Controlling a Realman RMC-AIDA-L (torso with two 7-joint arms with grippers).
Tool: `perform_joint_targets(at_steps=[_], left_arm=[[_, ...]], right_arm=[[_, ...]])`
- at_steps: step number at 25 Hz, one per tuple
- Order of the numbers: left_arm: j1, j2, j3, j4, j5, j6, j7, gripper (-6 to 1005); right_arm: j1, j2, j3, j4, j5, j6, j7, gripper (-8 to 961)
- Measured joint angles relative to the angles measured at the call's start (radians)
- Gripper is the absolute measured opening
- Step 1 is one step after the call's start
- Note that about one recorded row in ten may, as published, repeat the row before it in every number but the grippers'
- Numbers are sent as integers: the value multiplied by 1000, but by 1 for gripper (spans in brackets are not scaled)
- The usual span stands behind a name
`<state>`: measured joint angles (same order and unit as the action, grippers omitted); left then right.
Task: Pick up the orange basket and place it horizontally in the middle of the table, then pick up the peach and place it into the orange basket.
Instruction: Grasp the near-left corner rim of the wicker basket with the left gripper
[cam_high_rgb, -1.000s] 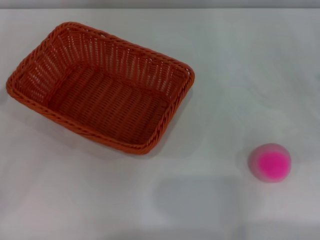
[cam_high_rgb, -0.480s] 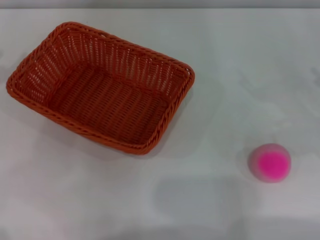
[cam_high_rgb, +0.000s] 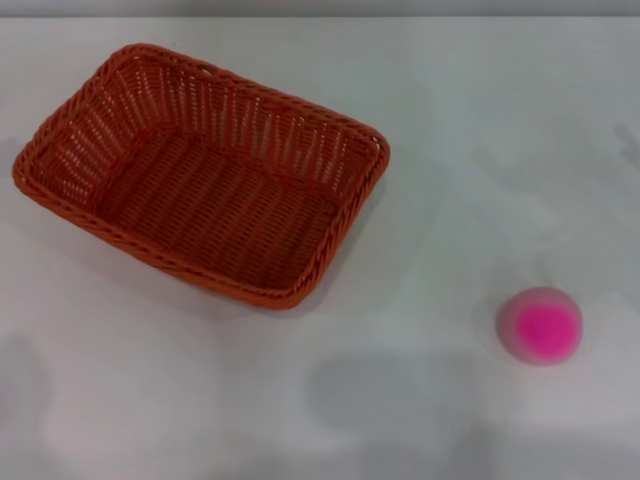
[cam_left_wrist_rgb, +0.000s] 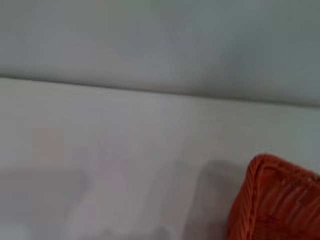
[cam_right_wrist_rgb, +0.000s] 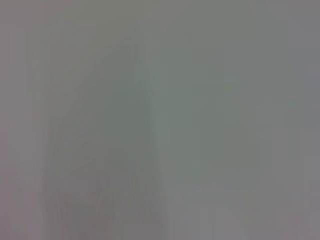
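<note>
The orange basket (cam_high_rgb: 205, 170) lies empty on the white table (cam_high_rgb: 480, 150), at the far left in the head view, its long side running diagonally. A corner of the orange basket (cam_left_wrist_rgb: 277, 197) also shows in the left wrist view. The peach (cam_high_rgb: 541, 325), pale pink with a bright magenta patch facing up, rests on the table at the near right, well apart from the basket. Neither gripper appears in any view. The right wrist view holds only a plain grey surface.
The table's far edge (cam_high_rgb: 320, 16) runs along the top of the head view, and the far edge (cam_left_wrist_rgb: 150, 91) meets a grey wall in the left wrist view. Faint shadows lie on the tabletop near its front.
The basket and the peach have not moved. Only faint shadows on the tabletop have shifted, at the front left and far right.
</note>
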<state>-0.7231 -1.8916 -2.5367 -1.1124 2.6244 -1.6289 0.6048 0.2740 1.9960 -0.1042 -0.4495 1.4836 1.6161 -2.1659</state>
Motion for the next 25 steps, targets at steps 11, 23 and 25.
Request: perform_joint_targets(at_steps=[11,23,25], left_arm=[[14,-69,131,75,-30,182,115,768],[12,-105,133,211,-49,277,196,766],[10,-105,134,227,-49,288,208,766]], right_arm=[[-9,1,0,3,8,-6,-11,854],[-11,2,0,8,9,-5,-10,853],[-12,2,1,8,9,-5,-7,853]])
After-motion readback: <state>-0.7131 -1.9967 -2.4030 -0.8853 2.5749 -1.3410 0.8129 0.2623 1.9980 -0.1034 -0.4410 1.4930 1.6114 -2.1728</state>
